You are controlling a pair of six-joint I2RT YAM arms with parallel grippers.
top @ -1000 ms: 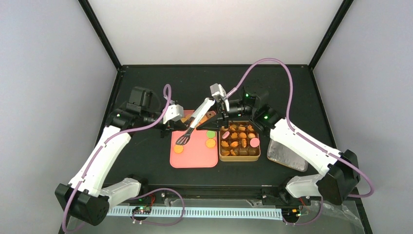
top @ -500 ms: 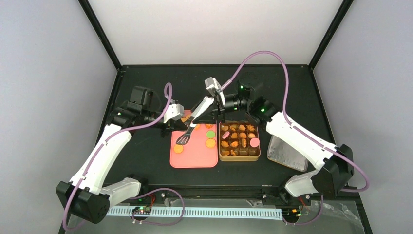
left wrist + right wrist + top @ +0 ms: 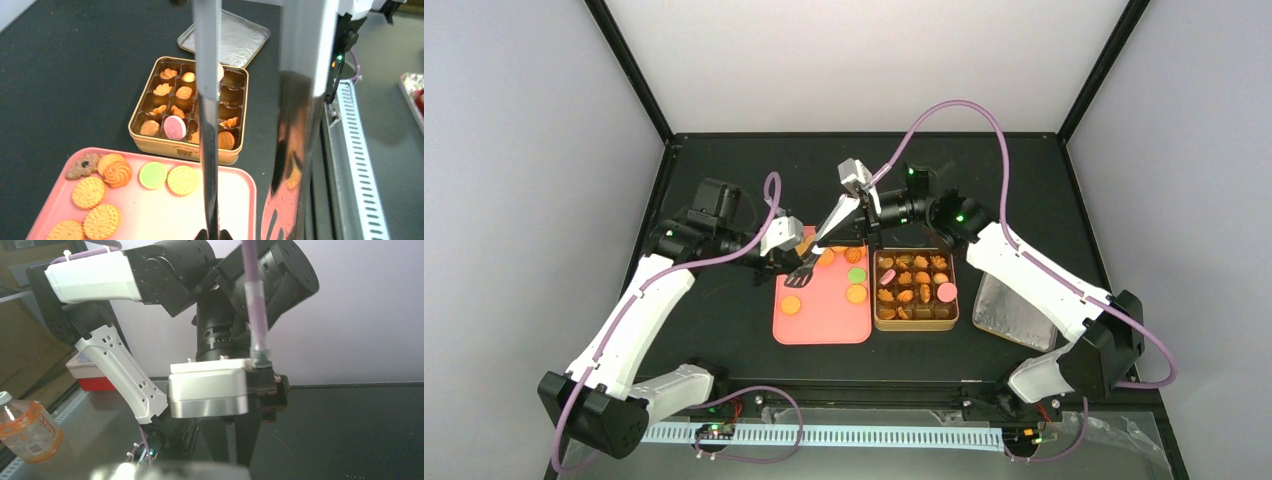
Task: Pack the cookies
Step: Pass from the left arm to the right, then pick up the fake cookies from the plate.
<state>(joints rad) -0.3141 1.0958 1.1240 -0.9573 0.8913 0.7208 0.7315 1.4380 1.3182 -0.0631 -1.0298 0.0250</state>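
A black table [image 3: 724, 180] sits between pale walls, with the two arms reaching in from the near edge. Near the middle lies a pink tray [image 3: 824, 325], and touching its right side is a gold tin [image 3: 914, 325] split into small compartments. A silver lid [image 3: 1014, 320] lies on the table further right, apart from the tin. The cookies [image 3: 90, 192] are in two places. Most tin compartments hold orange ones, with two pink ones among them. Others lie loose on the tray, where a cluster sits at its far end, a green one and an orange one near its right edge, and one orange one near the left edge. The left gripper [image 3: 784, 260] hangs over the tray's far left corner with its jaws clenched on metal tongs [image 3: 832, 225]. The tongs slant up and to the right, and their dark tip is over the tray. The right gripper [image 3: 864, 218] is at the tongs' far upper end, over the table just beyond the tin. Whether its jaws grasp the tongs cannot be told, because the right wrist view shows mostly the left arm's wrist. An orange bottle [image 3: 27, 432] stands off the table's near side.
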